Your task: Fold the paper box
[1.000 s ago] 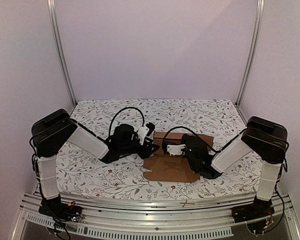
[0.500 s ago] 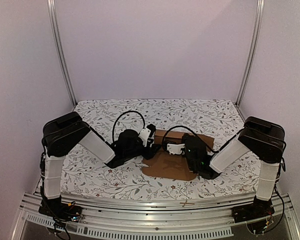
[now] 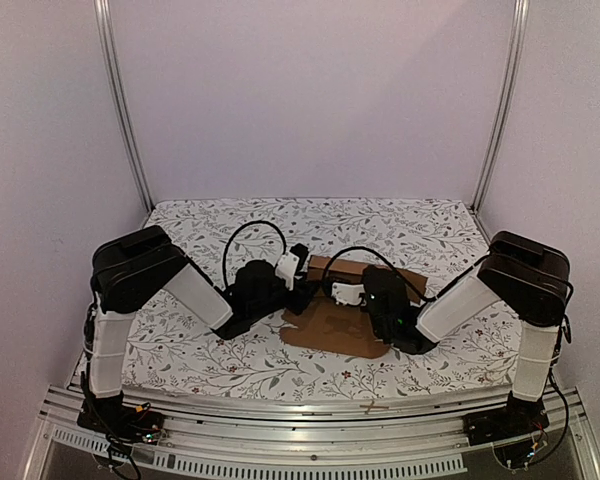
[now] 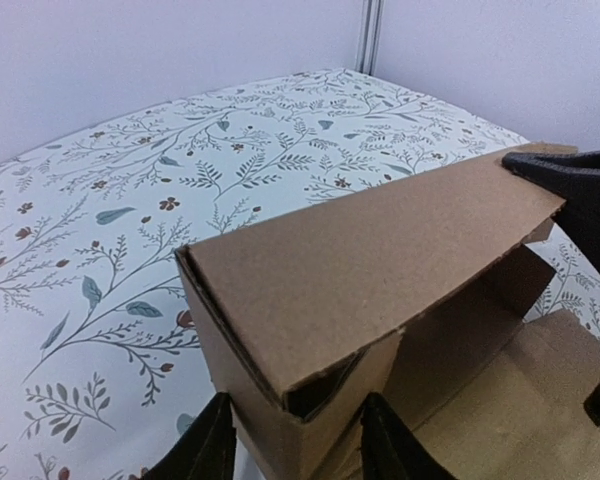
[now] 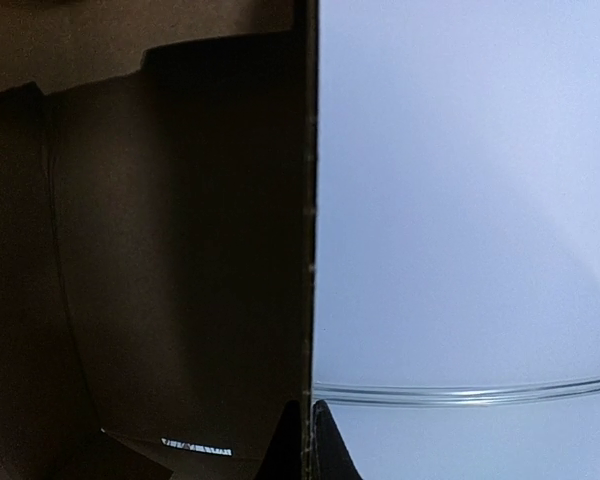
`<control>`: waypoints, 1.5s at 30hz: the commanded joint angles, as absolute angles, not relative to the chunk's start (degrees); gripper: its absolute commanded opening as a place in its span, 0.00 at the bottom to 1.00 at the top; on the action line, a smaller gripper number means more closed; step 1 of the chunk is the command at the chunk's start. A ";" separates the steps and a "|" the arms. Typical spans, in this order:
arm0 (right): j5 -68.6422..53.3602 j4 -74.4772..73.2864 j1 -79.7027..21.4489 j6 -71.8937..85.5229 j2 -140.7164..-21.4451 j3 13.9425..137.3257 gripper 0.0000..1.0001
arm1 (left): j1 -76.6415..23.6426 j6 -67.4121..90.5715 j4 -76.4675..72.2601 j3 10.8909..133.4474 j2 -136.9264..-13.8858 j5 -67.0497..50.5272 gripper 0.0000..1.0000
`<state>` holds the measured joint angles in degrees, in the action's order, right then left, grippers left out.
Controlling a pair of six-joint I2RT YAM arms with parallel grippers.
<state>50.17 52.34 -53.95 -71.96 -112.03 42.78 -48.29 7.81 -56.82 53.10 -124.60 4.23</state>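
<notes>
1. Location: the box (image 4: 380,250) lies mid-table on the cloth (image 4: 130,200), between the two arms. One long wall stands raised, and the base panel lies flat beside it.
2. Left gripper (image 4: 295,450): its fingers straddle the end corner of the raised wall, one on each side. I cannot tell whether they pinch the card or only flank it.
3. Right gripper (image 5: 308,450): clenched on a thin box panel, which is seen edge-on running down between the fingertips.
4. Risk, spring-back: the raised wall is folded over on itself and shows an open hollow at its end. If either hold lets go before the fold is tucked, the card would probably reopen.
5. Risk, crushing: a hard squeeze on that hollow corner could buckle it, leaving a crease off the scored line.
6. Risk, tearing or skew: the arms hold opposite ends of one light piece. Uneven pulling could twist the wall, tear a flap at its root or drag the base across the cloth.
7. Risk, slip: the right grip sits on an edge only, so a sideways load could slide the panel out.
8. Materials: plain brown card, matt and unprinted, with crisp cut edges. The folded-over top bows slightly along its free edge.
9. Surface: white cloth printed with leaf sprigs and small red flowers, lying smooth.
</notes>
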 commanded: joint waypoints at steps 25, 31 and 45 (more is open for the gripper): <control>37.79 -8.18 -56.79 -42.91 -98.21 57.56 0.36 | -50.27 8.13 -59.58 52.72 -125.04 11.65 0.18; 20.97 -33.40 -56.58 -35.09 -94.72 67.87 0.55 | -50.27 7.55 -61.41 50.43 -124.21 11.37 0.17; -17.66 -50.46 -40.57 -19.10 -102.30 93.26 0.60 | -50.27 5.07 -60.67 47.59 -120.94 5.85 0.15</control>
